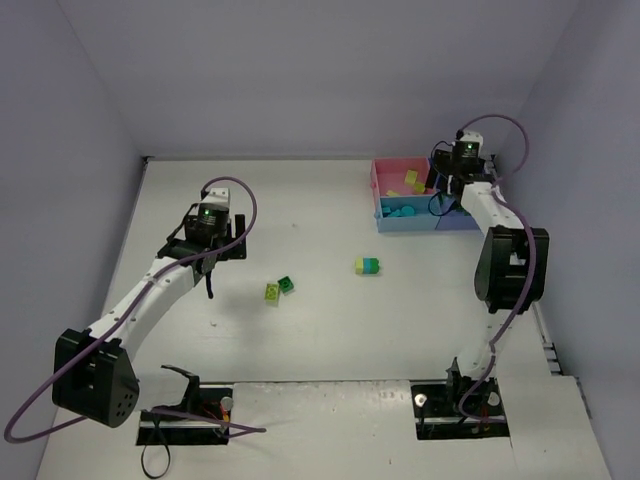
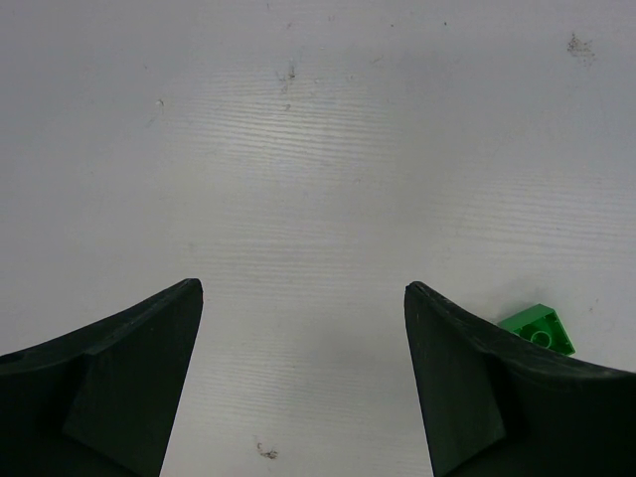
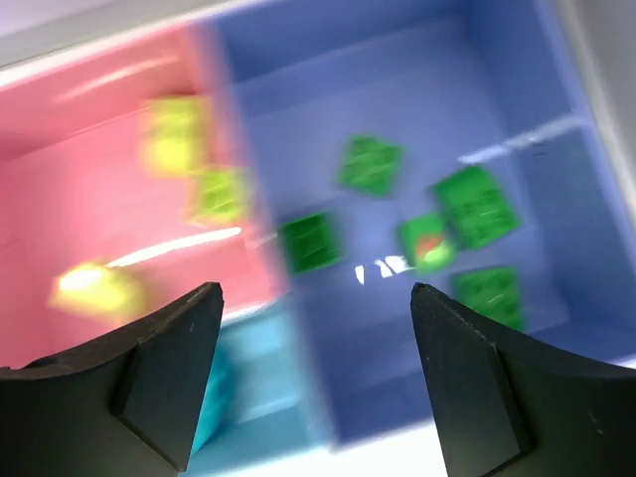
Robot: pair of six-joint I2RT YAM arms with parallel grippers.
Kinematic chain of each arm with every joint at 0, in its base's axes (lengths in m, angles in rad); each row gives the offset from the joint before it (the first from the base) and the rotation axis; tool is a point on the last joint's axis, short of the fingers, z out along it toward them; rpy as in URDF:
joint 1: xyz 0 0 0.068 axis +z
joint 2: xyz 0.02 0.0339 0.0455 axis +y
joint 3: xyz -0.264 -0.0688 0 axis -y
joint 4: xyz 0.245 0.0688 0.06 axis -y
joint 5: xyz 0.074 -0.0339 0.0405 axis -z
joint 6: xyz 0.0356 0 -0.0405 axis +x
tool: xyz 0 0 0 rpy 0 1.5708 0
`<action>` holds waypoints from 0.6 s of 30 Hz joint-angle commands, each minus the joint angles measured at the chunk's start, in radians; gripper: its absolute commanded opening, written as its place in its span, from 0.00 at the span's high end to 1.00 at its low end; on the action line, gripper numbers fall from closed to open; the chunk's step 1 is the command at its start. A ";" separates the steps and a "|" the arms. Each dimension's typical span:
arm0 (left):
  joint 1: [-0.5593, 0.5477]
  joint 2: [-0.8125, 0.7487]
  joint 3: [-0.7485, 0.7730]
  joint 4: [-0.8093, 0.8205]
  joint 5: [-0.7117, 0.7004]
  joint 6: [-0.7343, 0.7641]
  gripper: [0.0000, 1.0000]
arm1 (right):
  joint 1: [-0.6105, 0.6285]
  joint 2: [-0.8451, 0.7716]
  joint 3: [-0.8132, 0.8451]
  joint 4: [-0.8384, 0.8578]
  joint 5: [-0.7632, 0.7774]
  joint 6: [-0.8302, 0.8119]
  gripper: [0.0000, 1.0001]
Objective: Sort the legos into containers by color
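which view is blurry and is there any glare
right wrist view: motion-blurred, yellow-green studded plastic bricks smeared in the pink plastic tray, white glare streaks across its floor; left wrist view: sharp, small green plastic brick crisp; top external view: sharp, only soft shadows.

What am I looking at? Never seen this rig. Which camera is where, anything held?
Two robot arms stand on a white table. The wide picture is from a fixed overhead camera. The other two come from a camera on each wrist, looking past its pincer. The left pincer is open over the table, a green brick beside it. The right pincer is open above three joined trays: the pink tray holds yellow-green bricks, the darker blue tray green bricks, the light blue tray cyan bricks. A yellow-green brick and a three-colour piece lie loose. Nothing is held.
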 commanded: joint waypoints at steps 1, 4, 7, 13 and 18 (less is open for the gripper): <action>0.008 -0.016 0.061 0.020 -0.019 0.005 0.24 | 0.121 -0.238 -0.044 0.047 -0.097 -0.025 0.28; 0.008 -0.022 0.058 0.027 -0.016 0.005 0.24 | 0.244 -0.338 -0.133 0.046 -0.230 -0.045 0.30; 0.008 -0.024 0.056 0.031 -0.009 0.007 0.24 | 0.379 -0.390 -0.208 0.036 -0.388 -0.115 0.30; 0.019 -0.036 0.052 0.037 -0.012 -0.001 0.24 | 0.646 -0.354 -0.284 -0.014 -0.482 -0.248 0.27; 0.024 -0.056 0.041 0.048 -0.041 -0.012 0.24 | 0.786 -0.268 -0.285 -0.011 -0.360 -0.189 0.28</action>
